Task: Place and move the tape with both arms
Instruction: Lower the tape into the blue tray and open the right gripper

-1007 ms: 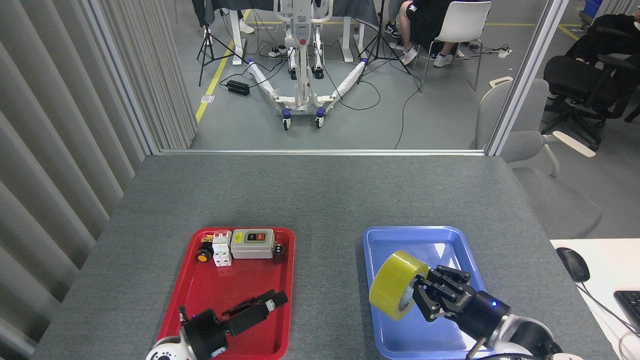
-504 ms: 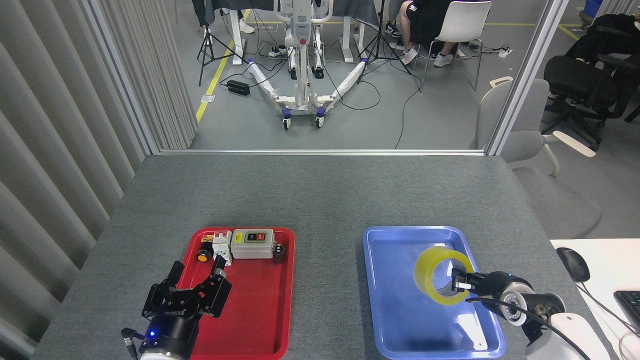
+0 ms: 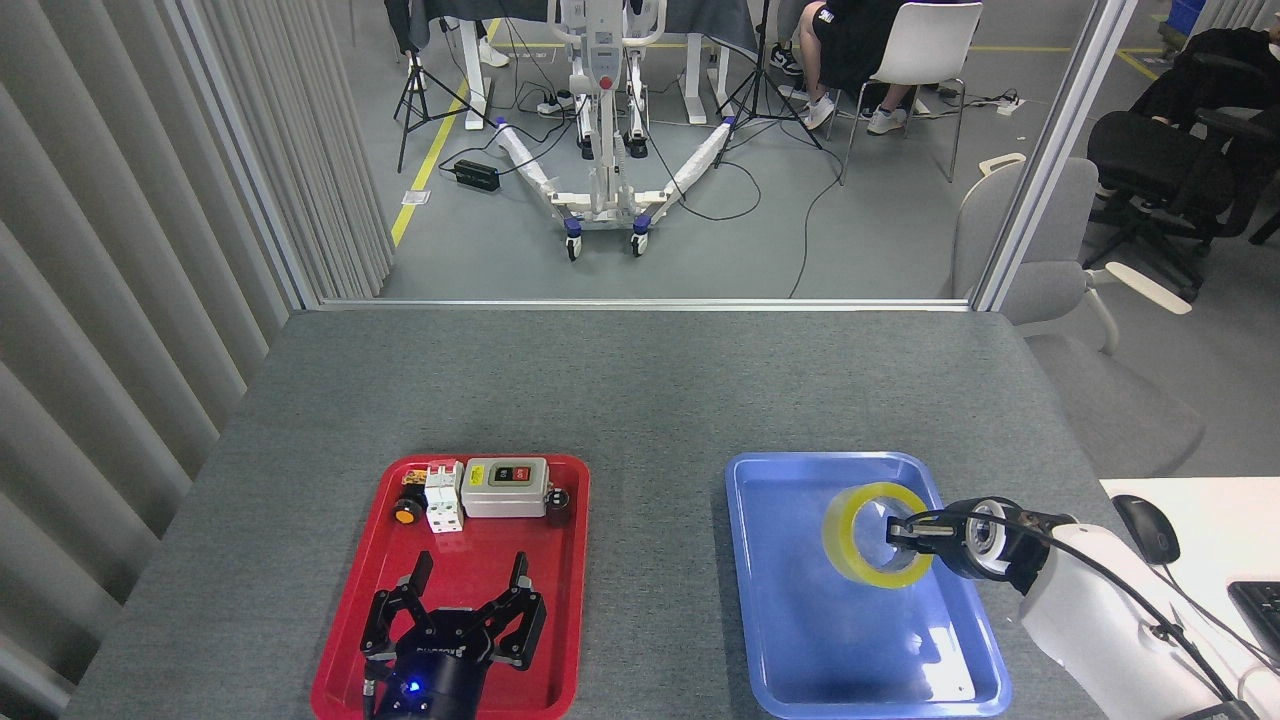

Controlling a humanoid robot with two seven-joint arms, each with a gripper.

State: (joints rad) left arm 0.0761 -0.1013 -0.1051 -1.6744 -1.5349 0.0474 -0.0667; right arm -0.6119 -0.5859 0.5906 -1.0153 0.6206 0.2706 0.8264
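Note:
The tape (image 3: pixel 860 537), a wide yellow translucent roll, hangs tilted over the right half of the blue tray (image 3: pixel 780 590). My right gripper (image 3: pixel 912 533) reaches in from the right with its fingers in and around the roll's rim, shut on it. My left gripper (image 3: pixel 465 578) stands open over the near half of the red tray (image 3: pixel 545 640), fingers spread and pointing away from me, with nothing between them.
At the far end of the red tray lie a grey switch box (image 3: pixel 505 487), a white breaker (image 3: pixel 443 497) and a small orange button (image 3: pixel 405 512). A white desk with a mouse (image 3: pixel 1146 528) stands to the right. Grey chairs sit beyond the table's right edge.
The right gripper has lowered the tape and turned it more level over the blue tray. The left gripper has moved right, from the red tray's left edge to over its middle.

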